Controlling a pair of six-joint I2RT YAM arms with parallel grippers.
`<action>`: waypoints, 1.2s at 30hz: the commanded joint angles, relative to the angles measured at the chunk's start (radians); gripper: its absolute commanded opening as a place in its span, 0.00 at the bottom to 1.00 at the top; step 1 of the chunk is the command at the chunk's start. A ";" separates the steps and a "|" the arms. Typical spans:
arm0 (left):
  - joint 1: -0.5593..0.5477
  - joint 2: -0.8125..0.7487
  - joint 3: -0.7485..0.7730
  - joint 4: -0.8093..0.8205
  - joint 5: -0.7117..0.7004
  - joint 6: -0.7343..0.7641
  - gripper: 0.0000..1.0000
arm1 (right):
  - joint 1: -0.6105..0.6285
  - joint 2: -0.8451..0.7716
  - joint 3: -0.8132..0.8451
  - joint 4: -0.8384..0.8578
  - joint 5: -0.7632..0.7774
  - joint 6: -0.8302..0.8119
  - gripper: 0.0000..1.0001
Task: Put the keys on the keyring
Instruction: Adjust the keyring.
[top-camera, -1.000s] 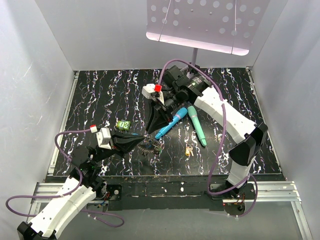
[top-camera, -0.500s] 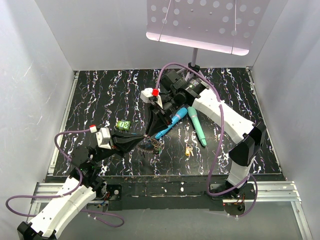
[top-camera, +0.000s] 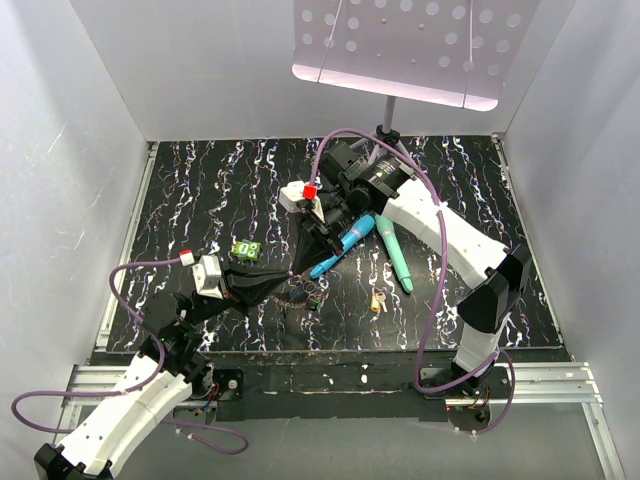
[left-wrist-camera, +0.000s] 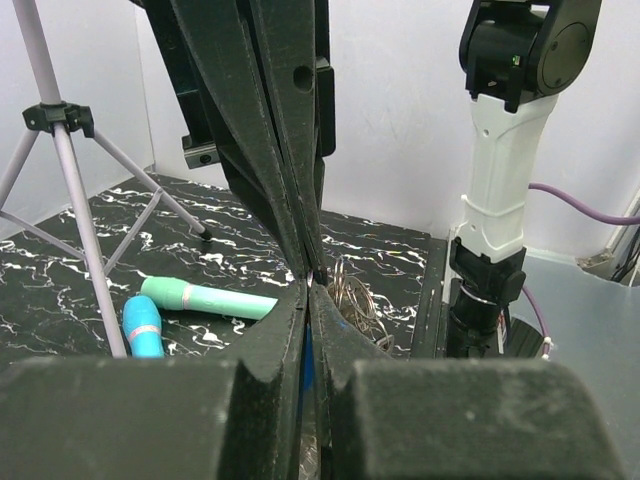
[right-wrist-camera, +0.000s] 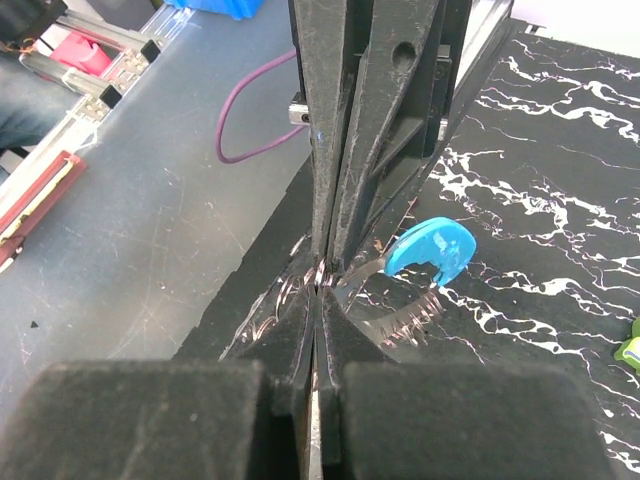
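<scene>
The keyring (top-camera: 308, 294) is a small bundle of grey wire loops (left-wrist-camera: 355, 300) held up in the air over the front middle of the black marbled table. A blue plastic key head (right-wrist-camera: 432, 250) with a metal blade hangs at it, beside a toothed blade (right-wrist-camera: 405, 318). My left gripper (top-camera: 288, 283) comes in from the left, shut on the loops (right-wrist-camera: 286, 296). My right gripper (top-camera: 300, 272) reaches down from the back and is shut tip to tip against the left one (left-wrist-camera: 308, 285), pinching the ring where the blade ends (right-wrist-camera: 320, 288). A small green block with white marks and a yellow key (top-camera: 377, 301) lie apart.
A teal stick (top-camera: 396, 255) and a blue stick (top-camera: 345, 246) lie just behind and right of the ring. A tripod stand (left-wrist-camera: 70, 190) carries a perforated board (top-camera: 400, 50) at the back. White walls close in three sides, and the table's front edge lies close to the ring.
My right gripper has shut at the ring. The left gripper stays shut in place.
</scene>
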 joint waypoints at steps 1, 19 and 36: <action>0.000 -0.038 0.014 -0.013 -0.069 -0.021 0.00 | 0.013 0.006 0.041 -0.092 0.067 -0.026 0.01; 0.000 -0.094 0.158 -0.579 -0.063 -0.034 0.88 | 0.200 0.027 0.208 -0.442 0.740 -0.277 0.01; 0.000 0.088 0.107 -0.343 0.007 0.164 0.47 | 0.214 0.037 0.244 -0.440 0.693 -0.246 0.01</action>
